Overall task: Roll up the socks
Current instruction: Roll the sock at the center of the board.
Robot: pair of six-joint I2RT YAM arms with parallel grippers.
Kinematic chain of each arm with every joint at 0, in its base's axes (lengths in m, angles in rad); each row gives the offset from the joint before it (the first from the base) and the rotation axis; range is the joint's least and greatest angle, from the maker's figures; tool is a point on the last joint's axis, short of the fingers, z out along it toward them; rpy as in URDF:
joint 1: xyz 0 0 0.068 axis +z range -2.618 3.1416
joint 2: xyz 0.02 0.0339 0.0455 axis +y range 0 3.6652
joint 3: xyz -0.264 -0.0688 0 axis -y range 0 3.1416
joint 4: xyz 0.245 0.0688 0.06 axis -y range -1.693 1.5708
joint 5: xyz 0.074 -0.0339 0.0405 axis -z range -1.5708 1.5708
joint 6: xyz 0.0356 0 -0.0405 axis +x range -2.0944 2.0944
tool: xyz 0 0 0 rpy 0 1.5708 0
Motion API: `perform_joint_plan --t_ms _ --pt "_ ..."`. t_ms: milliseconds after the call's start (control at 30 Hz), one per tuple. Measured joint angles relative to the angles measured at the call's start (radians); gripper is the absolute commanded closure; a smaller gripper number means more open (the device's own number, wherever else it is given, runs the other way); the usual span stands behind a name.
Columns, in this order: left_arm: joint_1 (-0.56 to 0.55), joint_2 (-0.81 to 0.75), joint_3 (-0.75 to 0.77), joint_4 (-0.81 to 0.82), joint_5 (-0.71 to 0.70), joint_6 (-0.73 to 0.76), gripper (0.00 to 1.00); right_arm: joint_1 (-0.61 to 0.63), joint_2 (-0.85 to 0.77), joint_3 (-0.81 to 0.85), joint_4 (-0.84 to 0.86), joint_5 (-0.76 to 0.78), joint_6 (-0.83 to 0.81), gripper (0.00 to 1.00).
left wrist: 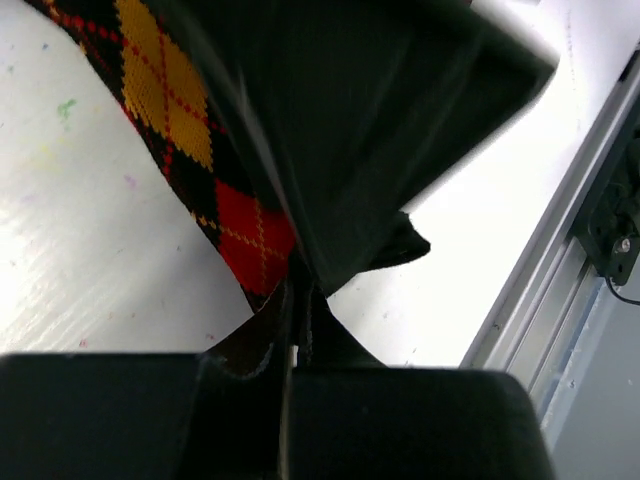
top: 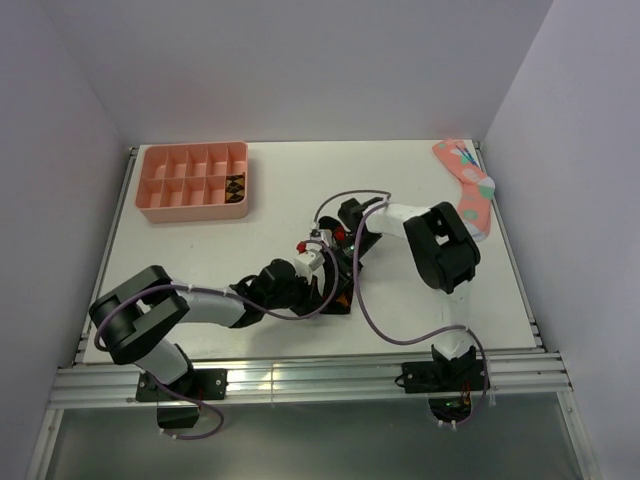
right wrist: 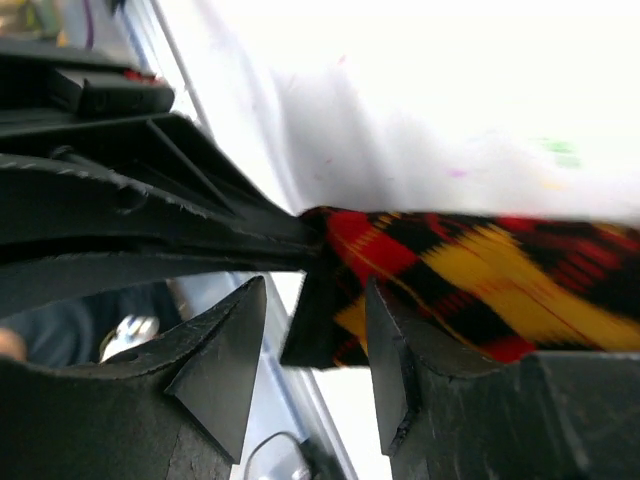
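Note:
A dark argyle sock with red and orange diamonds lies on the white table, seen small in the top view. My left gripper is shut on its dark edge; the fabric is pinched between the jaws. In the top view it sits mid-table. My right gripper is open, its jaws on either side of the sock's end and not touching it. The left gripper's fingers show there holding the sock. A second dark argyle bundle with tan diamonds lies in a tray compartment.
The pink compartment tray stands at the back left. A pink sock with teal and white marks lies at the back right edge. The metal rail runs along the table's near edge, close to the left gripper.

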Motion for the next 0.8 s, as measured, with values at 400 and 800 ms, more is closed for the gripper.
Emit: perform_joint_plan --t_ms 400,800 --pt "-0.006 -0.044 0.182 -0.393 -0.041 -0.048 1.00 -0.172 -0.241 -0.077 0.195 0.126 0.140 0.49" --pt "-0.009 0.102 0.485 -0.736 -0.069 -0.045 1.00 -0.286 -0.462 -0.144 0.265 0.211 0.148 0.60"
